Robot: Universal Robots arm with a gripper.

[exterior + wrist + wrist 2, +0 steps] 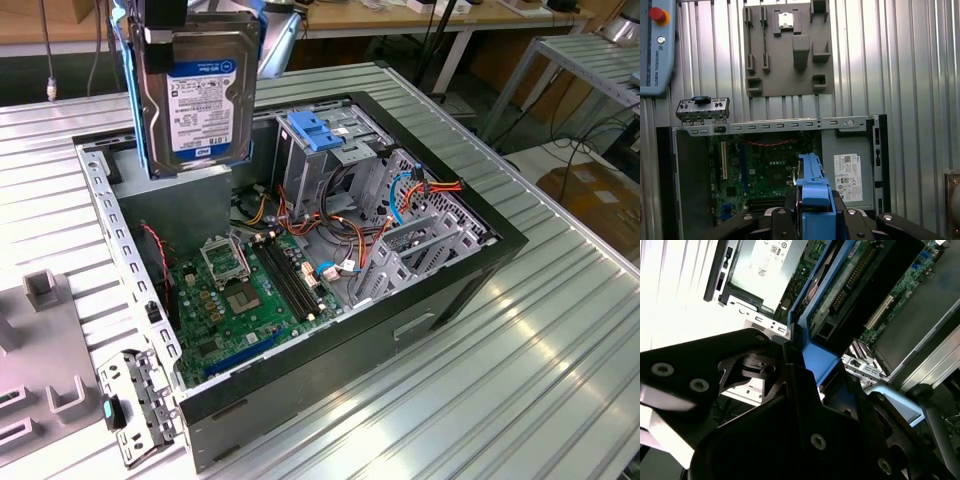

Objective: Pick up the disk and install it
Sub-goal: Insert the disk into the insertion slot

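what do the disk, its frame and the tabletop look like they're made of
The disk: bare silver metal body, dull sheen, with a paper-like white-and-blue label.
Its carrier bracket: blue plastic, probably, matte moulded look.
The table: ribbed metal, likely aluminium, bright reflective grooves.

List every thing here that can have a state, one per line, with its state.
disk, held upright above the computer case, not yet installed.
gripper, shut on the disk.
computer case, lying on its side, open, motherboard exposed.
blue caddy, seated atop the grey drive cage.
slot bracket, swung out past the case's edge.
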